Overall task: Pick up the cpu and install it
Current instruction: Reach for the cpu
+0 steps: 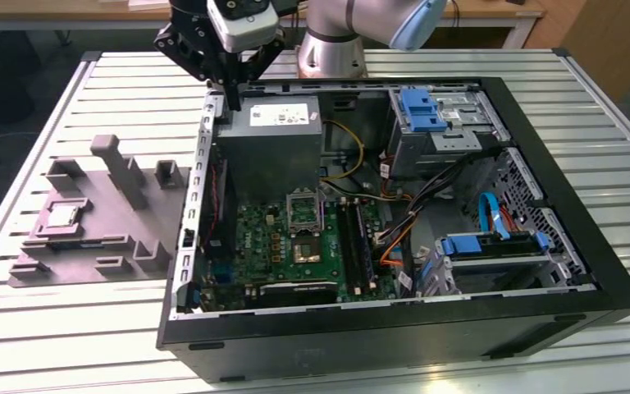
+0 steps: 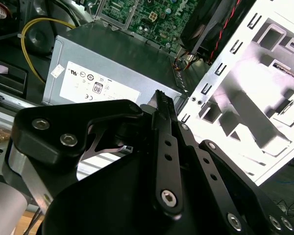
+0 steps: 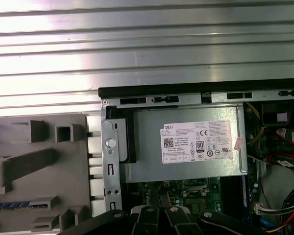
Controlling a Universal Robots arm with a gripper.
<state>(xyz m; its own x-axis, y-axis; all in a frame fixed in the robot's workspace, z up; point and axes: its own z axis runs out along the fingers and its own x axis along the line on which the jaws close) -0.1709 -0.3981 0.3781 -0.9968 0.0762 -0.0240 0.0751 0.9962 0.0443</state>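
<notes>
The cpu (image 1: 61, 216), a small silvery square chip, lies flat in a recess of the grey plastic tray (image 1: 96, 246) at the exterior view's left, beside the open computer case (image 1: 403, 328). My gripper (image 1: 230, 97) hangs far from it, over the case's back left corner, next to the grey power supply box (image 1: 276, 135). Its black fingers (image 3: 149, 215) are shut together with nothing between them. Inside the case lies the green motherboard (image 1: 276, 246) with its metal-framed socket (image 1: 304, 209). In the second wrist view the gripper (image 2: 161, 98) points at the power supply (image 2: 112, 63).
The case stands on a slatted metal table (image 1: 75, 328). Blue drive brackets (image 1: 419, 111) and loose cables (image 1: 403, 222) fill the case's right half. Raised blocks (image 1: 118, 168) stand up from the tray. The case's perforated side wall (image 1: 197, 205) separates the tray from the motherboard.
</notes>
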